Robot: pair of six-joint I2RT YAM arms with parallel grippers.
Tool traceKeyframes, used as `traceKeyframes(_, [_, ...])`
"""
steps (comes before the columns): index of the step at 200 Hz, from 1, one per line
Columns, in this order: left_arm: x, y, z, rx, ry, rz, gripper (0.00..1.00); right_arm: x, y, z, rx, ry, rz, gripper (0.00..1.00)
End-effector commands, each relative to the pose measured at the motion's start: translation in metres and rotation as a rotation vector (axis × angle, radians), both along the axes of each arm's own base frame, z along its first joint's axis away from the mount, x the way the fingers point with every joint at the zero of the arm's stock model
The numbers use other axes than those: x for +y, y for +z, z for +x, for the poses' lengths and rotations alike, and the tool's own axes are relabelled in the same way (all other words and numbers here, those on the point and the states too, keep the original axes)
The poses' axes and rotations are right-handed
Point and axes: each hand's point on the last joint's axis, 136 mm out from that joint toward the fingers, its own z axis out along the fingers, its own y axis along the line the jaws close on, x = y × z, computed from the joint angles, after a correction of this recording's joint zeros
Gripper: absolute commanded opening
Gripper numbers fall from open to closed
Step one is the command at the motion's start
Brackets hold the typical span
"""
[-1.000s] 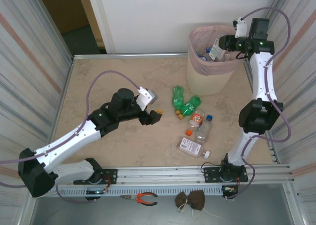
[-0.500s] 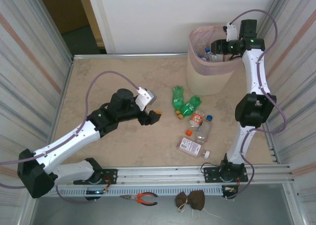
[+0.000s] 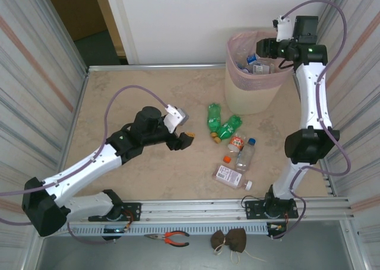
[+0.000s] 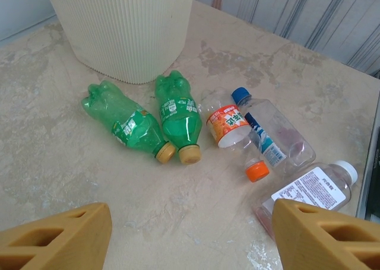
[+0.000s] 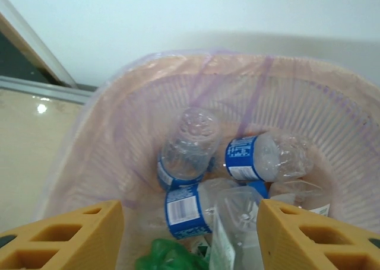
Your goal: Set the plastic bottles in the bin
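Several plastic bottles lie on the table in front of the bin (image 3: 233, 68). Two are green (image 4: 127, 124) (image 4: 181, 118), one has an orange label (image 4: 228, 124), one is clear with a blue cap (image 4: 273, 136), and a flat one carries a white label (image 4: 309, 190). My left gripper (image 3: 189, 138) hovers open just left of them, with bare table between its fingers (image 4: 59, 240). My right gripper (image 3: 265, 47) hangs open above the bin's mouth, holding nothing. Below it, inside the pink liner (image 5: 119, 104), lie clear blue-labelled bottles (image 5: 187, 145) (image 5: 261, 157) and a green one (image 5: 166, 255).
Corrugated metal walls (image 3: 41, 74) close in both sides of the table. Pliers (image 3: 169, 238) and a brown bundle (image 3: 230, 239) lie on the ledge in front of the rail. The marbled tabletop (image 3: 136, 92) stretches wide to the left of the bottles.
The right gripper has shifted over the bin's mouth and its jaws stand wider than a second ago. The left arm and the bottles on the table have not moved.
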Motion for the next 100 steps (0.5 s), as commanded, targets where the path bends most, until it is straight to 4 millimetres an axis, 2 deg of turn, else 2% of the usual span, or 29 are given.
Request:
traceKeyframes(1, [-0.005, 0.000, 0.009, 0.024, 0.021, -0.008, 0.71, 0.009, 0.024, -0.022, -0.048, -0.005, 0.034, 0.59])
traceKeyframes(44, [-0.026, -0.010, 0.024, 0.131, 0.041, -0.024, 0.71, 0.017, 0.044, -0.060, -0.120, -0.019, 0.105, 0.58])
traceKeyframes(47, [-0.027, -0.011, 0.025, 0.142, 0.045, -0.024, 0.71, 0.017, 0.035, -0.061, -0.101, -0.023, 0.108, 0.58])
traceKeyframes(56, [-0.032, -0.015, 0.031, 0.172, 0.058, -0.019, 0.71, 0.017, 0.037, -0.071, -0.114, -0.029, 0.118, 0.58])
traceKeyframes(71, [-0.034, -0.025, 0.044, 0.221, 0.126, 0.006, 0.71, 0.015, 0.043, -0.086, -0.139, -0.049, 0.136, 0.58])
traceKeyframes(100, [-0.038, -0.052, 0.070, 0.298, 0.259, 0.055, 0.75, 0.013, 0.040, -0.118, -0.158, -0.075, 0.161, 0.58])
